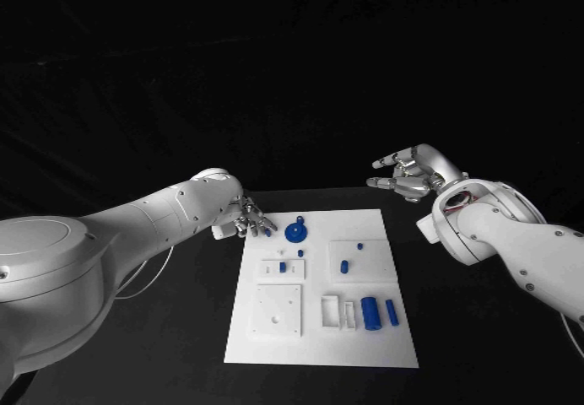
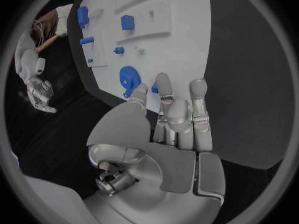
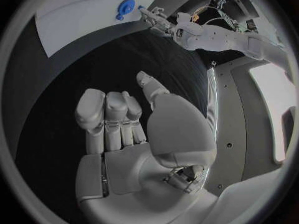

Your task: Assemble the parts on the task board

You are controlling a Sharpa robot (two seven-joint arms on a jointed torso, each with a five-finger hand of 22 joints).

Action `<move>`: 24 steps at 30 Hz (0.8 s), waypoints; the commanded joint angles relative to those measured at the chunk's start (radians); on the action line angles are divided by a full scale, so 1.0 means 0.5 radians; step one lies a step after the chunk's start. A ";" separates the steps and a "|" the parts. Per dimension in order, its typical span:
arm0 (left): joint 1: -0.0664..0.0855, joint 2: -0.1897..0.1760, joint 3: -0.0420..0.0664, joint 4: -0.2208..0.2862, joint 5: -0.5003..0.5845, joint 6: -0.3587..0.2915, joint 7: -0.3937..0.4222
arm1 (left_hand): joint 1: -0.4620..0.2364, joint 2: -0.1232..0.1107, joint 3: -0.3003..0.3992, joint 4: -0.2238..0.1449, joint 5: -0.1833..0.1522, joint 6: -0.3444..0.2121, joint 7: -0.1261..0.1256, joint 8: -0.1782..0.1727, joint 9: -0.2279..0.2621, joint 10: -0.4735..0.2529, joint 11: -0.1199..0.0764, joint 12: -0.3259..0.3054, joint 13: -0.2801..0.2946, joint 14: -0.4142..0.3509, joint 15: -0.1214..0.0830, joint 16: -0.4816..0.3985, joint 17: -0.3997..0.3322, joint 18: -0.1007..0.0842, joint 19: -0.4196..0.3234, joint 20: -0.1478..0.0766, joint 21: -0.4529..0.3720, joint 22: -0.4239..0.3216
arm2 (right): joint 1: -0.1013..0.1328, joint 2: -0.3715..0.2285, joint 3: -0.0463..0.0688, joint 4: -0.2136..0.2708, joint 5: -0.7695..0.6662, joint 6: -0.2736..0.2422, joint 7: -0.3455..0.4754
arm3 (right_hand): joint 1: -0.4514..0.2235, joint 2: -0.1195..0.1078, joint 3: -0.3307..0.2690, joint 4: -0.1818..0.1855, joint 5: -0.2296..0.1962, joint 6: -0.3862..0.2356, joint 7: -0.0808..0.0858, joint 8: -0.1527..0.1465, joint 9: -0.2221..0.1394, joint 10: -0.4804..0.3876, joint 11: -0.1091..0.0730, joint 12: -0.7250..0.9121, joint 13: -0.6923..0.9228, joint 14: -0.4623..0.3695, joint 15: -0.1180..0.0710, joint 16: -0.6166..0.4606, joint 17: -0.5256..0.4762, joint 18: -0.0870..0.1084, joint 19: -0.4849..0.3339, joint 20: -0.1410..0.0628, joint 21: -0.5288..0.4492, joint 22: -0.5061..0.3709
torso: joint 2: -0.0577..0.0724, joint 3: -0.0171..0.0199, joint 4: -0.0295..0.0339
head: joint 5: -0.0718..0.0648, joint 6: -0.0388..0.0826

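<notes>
Board [image 1: 365, 346] lies in the lower middle of the head frame, white on the black table [image 1: 487, 337], with blue parts scattered over it: a round disc [image 1: 298, 232] near its upper left corner, small pegs [image 1: 344, 267] in the middle, and a thick cylinder [image 1: 369, 312] beside a thinner one [image 1: 391, 310] toward the lower right. Left hand [image 1: 247, 221] hangs at the board's upper left corner, just beside the disc; in its wrist view the fingers [image 2: 198, 97] are stretched toward a small blue peg beside the disc [image 2: 129, 77], apart and holding nothing. Right hand [image 1: 408, 177] floats in the upper right of the frame, off the board's far edge, fingers loosely spread and empty.

The step in hand looks like the reach for that small peg, with no part yet lifted. The next move likely calls for the left fingers to close on the peg cleanly, without knocking the other small pegs nearby.
</notes>
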 commanded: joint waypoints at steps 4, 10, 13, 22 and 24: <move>-0.005 0.010 0.000 -0.009 0.041 0.001 0.040 | 0.026 0.047 0.018 -0.026 0.019 0.001 0.006 -0.012 -0.013 0.065 0.006 -0.010 0.000 -0.015 0.000 0.002 -0.004 -0.003 -0.013 0.003 -0.015 0.034 | -0.001 0.004 0.001 -0.001 -0.002 0.022 0.006 | 0.008 0.009 0.002 0.010 0.009 -0.004 0.003 -0.001 0.001 -0.003 -0.006 -0.005 0.000 0.003 0.007 -0.001 0.004 0.037 0.045 0.007 -0.005 0.257 | 0.000 -0.0010 0.000 | -0.001 -0.002; -0.010 0.011 0.000 -0.016 0.052 0.020 0.043 | 0.136 0.132 0.101 -0.116 0.074 0.003 -0.001 -0.024 -0.031 0.065 0.004 -0.012 -0.001 -0.016 0.003 0.005 -0.003 -0.001 -0.019 0.009 -0.017 0.035 | -0.001 0.006 0.001 -0.004 -0.002 0.024 0.006 | 0.008 0.009 0.002 0.010 0.009 -0.004 0.003 -0.001 0.001 -0.003 -0.006 -0.005 0.000 0.003 0.007 -0.001 0.004 0.037 0.045 0.007 -0.005 0.257 | -0.001 -0.0010 0.001 | -0.004 -0.003; -0.010 0.011 0.000 -0.017 0.054 0.029 0.040 | 0.174 0.159 0.140 -0.166 0.120 0.000 -0.002 -0.029 -0.036 0.065 0.004 -0.013 -0.001 -0.018 0.006 0.006 -0.005 0.003 -0.022 0.014 -0.016 0.035 | -0.001 0.007 0.001 -0.005 -0.002 0.025 0.006 | 0.008 0.009 0.002 0.010 0.009 -0.004 0.003 -0.001 0.001 -0.003 -0.006 -0.005 0.000 0.003 0.007 -0.001 0.004 0.037 0.045 0.007 -0.005 0.257 | -0.001 -0.0015 0.002 | -0.005 -0.004; -0.012 0.007 0.000 -0.017 0.056 0.030 0.040 | 0.176 0.213 0.246 -0.287 0.190 -0.005 0.000 -0.007 0.001 0.069 0.005 -0.011 -0.002 -0.017 0.014 0.021 0.004 0.015 -0.029 0.028 -0.009 0.035 | -0.001 0.008 0.001 -0.008 -0.002 0.026 0.005 | 0.008 0.008 0.004 0.008 0.019 0.004 0.002 -0.001 0.002 -0.004 -0.007 -0.007 -0.001 0.003 0.007 -0.002 0.003 0.037 0.045 0.007 -0.006 0.257 | -0.002 -0.0021 0.000 | -0.003 0.000; -0.012 0.003 0.000 -0.012 0.058 0.022 0.042 | 0.168 0.217 0.265 -0.307 0.196 0.006 -0.004 0.011 0.023 0.071 0.003 -0.009 -0.002 -0.015 0.015 0.025 0.008 0.017 -0.030 0.030 -0.008 0.035 | -0.001 0.008 0.001 -0.009 -0.002 0.027 0.005 | 0.008 0.008 0.004 0.008 0.019 0.004 0.002 -0.001 0.002 -0.004 -0.007 -0.007 -0.001 0.003 0.007 -0.002 0.003 0.037 0.045 0.007 -0.006 0.257 | -0.002 -0.0030 0.001 | -0.004 0.000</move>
